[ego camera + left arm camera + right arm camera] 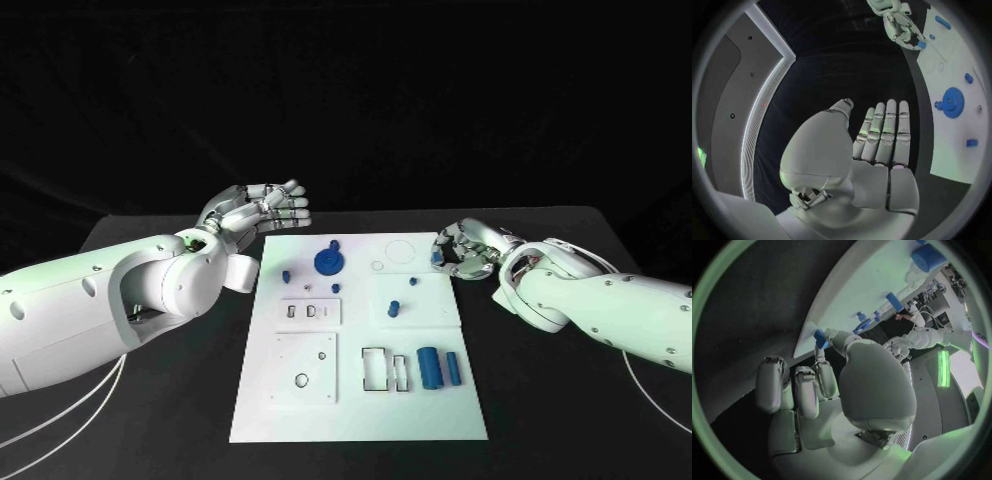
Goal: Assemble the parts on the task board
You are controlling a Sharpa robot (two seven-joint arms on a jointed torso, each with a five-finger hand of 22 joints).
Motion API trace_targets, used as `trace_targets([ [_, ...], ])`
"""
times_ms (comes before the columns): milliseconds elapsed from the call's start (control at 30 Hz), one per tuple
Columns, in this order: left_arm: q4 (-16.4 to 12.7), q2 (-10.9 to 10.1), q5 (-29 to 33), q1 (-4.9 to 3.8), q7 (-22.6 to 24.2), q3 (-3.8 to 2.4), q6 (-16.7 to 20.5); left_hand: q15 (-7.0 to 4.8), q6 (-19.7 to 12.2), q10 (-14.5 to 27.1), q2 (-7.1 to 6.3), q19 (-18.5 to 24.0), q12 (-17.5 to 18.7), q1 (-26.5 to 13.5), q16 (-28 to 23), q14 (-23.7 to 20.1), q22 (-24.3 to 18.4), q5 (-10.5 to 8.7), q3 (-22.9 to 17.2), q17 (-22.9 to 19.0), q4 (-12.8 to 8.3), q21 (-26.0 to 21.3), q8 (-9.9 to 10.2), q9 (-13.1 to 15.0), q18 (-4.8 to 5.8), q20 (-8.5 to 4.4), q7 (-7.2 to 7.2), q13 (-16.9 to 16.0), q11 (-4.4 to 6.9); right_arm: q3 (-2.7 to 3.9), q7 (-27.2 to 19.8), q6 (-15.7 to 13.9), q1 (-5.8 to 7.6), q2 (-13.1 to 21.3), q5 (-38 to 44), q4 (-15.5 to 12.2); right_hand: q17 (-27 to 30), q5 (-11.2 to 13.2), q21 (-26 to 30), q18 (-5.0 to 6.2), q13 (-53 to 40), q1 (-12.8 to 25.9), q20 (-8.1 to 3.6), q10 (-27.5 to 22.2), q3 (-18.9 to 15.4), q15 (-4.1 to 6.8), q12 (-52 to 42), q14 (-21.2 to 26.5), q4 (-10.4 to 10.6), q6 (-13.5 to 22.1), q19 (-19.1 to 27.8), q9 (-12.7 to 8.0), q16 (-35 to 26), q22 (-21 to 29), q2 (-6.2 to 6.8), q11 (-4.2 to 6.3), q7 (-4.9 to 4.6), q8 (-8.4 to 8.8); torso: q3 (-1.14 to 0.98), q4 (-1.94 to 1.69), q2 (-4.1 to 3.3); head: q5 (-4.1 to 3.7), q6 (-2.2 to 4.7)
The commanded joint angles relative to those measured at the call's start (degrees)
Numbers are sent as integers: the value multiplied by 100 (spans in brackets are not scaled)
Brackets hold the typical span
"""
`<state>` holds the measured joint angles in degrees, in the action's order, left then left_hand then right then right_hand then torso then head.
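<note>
The task board (361, 400) is lying flat at the centre of the black bench (577, 420), running from mid-frame down toward the lower edge in the head view.

The left hand (267, 208) is hovering just off the board's upper left corner, its fingers (882, 132) lying straight and side by side, holding nothing.

The right hand (464, 250) is sitting at the board's upper right edge. Its fingers (817, 380) are curling inward, and a small blue part (820, 338) is being pinched at the fingertips right at the board's rim.

On the board, a blue gear (330, 261) is resting in the upper middle, with small blue pegs (286, 274) close beside it. A larger blue cylinder (430, 367) and a slimmer blue pin (453, 368) are lying side by side in the lower right area.
</note>
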<state>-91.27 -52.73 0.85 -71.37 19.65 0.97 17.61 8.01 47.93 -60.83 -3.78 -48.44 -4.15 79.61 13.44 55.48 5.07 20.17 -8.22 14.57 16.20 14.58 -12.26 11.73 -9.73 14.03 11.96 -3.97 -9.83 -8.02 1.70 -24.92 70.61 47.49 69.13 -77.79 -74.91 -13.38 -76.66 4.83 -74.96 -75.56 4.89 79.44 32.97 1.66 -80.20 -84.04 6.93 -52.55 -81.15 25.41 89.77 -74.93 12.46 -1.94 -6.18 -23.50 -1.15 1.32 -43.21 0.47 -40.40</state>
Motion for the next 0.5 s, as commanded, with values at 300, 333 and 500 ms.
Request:
trace_targets([
  [300, 37, 39, -18, -1, 24, -3, -95, 7, -21, -20, 58, 28, 33, 11, -16, -40, -6, -6, 9, 6, -28, -30, 23, -5, -55, 22, 34, -7, -21, 14, 324, -73, 116, 92, 36, -748, -1509, 86, -56, -97, -96, 48, -70, 26, 14, 46, -37, -596, -1, -85, -31, 40, 23, -164, -73, 40, 24, -31, 9, 21, 62, 135, -12],
  [333, 45, 45, -17, 0, 25, -2, -93, 7, -21, -20, 58, 28, 33, 11, -16, -40, -6, -6, 9, 6, -28, -30, 23, -5, -55, 22, 34, -7, -21, 16, 398, -73, 145, 89, 51, -848, -1509, 95, -65, -100, -99, 57, -72, 29, 13, 48, -38, -596, 3, -86, -38, 41, 23, -174, -76, 41, 26, -30, 13, 17, 71, 132, -17],
  [500, 111, 66, -14, 5, 34, 2, -90, 8, -20, -20, 59, 29, 33, 11, -18, -43, -7, -6, 9, 7, -28, -31, 23, -5, -55, 22, 33, -7, -21, 19, 795, -89, 252, -15, 232, -1224, -1509, 103, -75, -103, -99, 67, -75, 31, 16, 50, -38, -596, 8, -86, -46, 42, 23, -186, -85, 43, 28, -29, 41, 0, 108, 129, -28],
])
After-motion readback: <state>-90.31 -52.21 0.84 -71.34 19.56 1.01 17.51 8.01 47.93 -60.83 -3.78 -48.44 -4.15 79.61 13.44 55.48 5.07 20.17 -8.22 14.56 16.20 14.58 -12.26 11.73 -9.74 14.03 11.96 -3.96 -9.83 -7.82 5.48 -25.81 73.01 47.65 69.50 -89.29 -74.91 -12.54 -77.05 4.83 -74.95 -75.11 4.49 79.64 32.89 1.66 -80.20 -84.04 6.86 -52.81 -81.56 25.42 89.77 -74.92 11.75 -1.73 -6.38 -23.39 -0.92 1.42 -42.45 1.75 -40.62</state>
